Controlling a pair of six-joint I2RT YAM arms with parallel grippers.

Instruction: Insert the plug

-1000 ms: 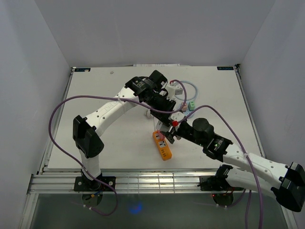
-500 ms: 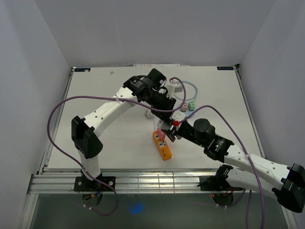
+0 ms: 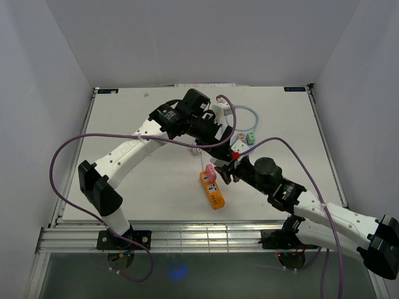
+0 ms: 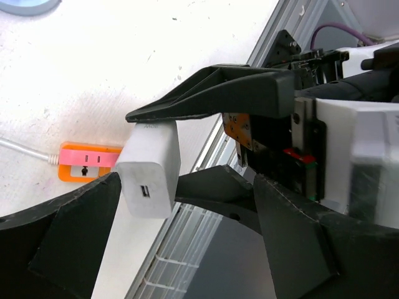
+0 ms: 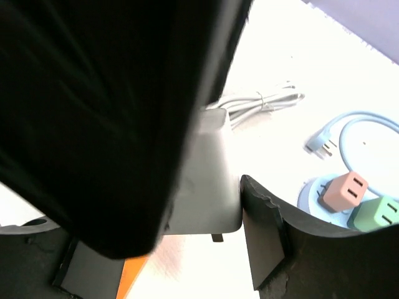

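The plug (image 4: 148, 169) is a white cube charger with a small port on its end face. My right gripper (image 5: 202, 215) is shut on it, one black finger (image 5: 265, 233) pressed flat against its side, and a metal prong (image 5: 216, 237) pokes out below. It hangs high above the orange power strip (image 3: 214, 190), with a pink adapter plugged into its end (image 4: 86, 161) showing behind it. My left gripper (image 4: 187, 205) stands wide open beside the plug, touching nothing. In the top view the right gripper (image 3: 222, 170) hides most of the plug, with the left gripper (image 3: 215, 132) just beyond it.
A round light-blue hub (image 3: 247, 137) carries a pink charger (image 5: 345, 190) and a green one (image 5: 378, 212), with a blue cable loop (image 3: 249, 115) behind. A bundled white cord (image 5: 262, 99) lies near them. The table's front rail (image 3: 187, 237) is close below the strip.
My left gripper has opened wide, let go of the plug and risen a little. My right gripper has closed on the plug and holds it over the strip.
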